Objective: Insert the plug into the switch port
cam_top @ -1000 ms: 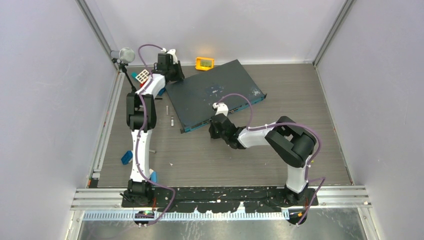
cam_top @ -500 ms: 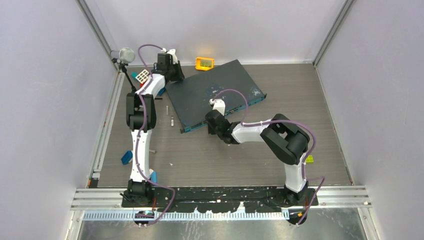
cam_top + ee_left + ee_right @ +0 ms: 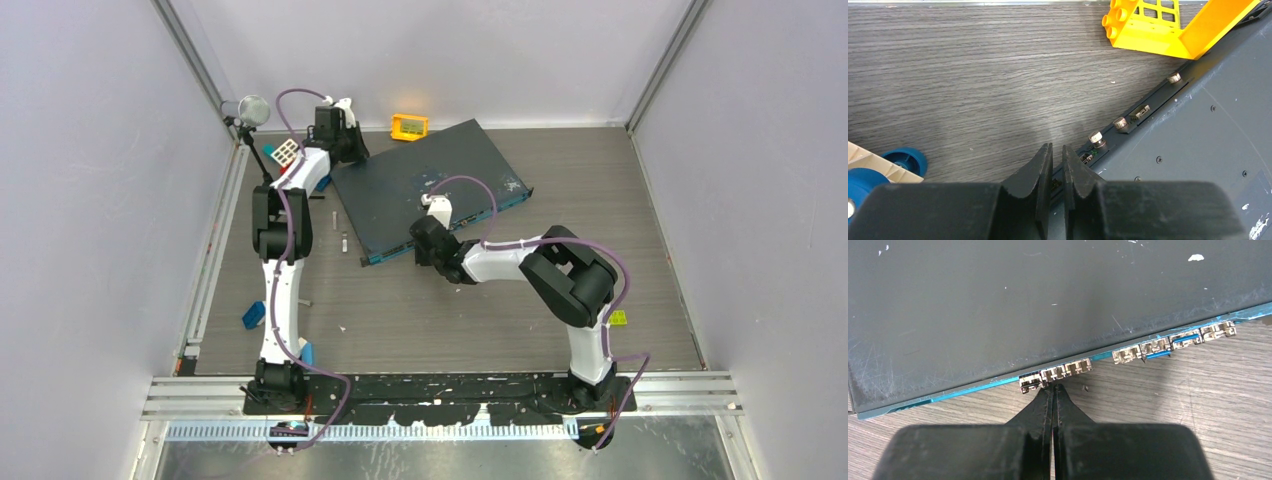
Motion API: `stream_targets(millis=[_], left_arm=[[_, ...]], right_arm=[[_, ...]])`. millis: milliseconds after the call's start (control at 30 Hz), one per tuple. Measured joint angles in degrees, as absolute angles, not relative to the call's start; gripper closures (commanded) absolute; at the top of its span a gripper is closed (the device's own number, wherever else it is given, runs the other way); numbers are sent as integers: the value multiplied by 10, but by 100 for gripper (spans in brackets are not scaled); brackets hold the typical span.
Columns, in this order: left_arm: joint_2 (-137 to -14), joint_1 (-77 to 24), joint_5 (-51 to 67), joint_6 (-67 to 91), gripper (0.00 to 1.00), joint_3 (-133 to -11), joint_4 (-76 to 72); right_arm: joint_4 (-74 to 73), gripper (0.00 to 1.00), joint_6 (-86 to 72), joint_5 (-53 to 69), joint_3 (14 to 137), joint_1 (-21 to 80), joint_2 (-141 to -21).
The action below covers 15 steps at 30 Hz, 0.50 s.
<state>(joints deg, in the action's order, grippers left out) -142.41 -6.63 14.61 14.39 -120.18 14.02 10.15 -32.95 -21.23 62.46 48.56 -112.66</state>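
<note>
The dark-grey switch (image 3: 425, 185) is laid flat and askew on the counter (image 3: 400, 310). The switch port (image 3: 1030, 384) is found in the row of sockets along the teal front face of the switch. The right hand (image 3: 1053, 387) is clenched, finger pressed to finger, its tips just before that row. At the far left corner of the switch, the left hand (image 3: 1057, 150) is set at the rear edge with a thin slit left between its fingers; whether anything is pinched cannot be told. An orange-yellow box (image 3: 409, 126) is seen just beyond the far edge of the switch.
</note>
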Motion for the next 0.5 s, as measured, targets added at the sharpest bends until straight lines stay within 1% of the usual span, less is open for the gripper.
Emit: stream_targets(millis=[500], left_arm=[[-1424,-66,150,144,88,-1202,140]], right_arm=[[98,100,-396,-237,624,488,-1127]])
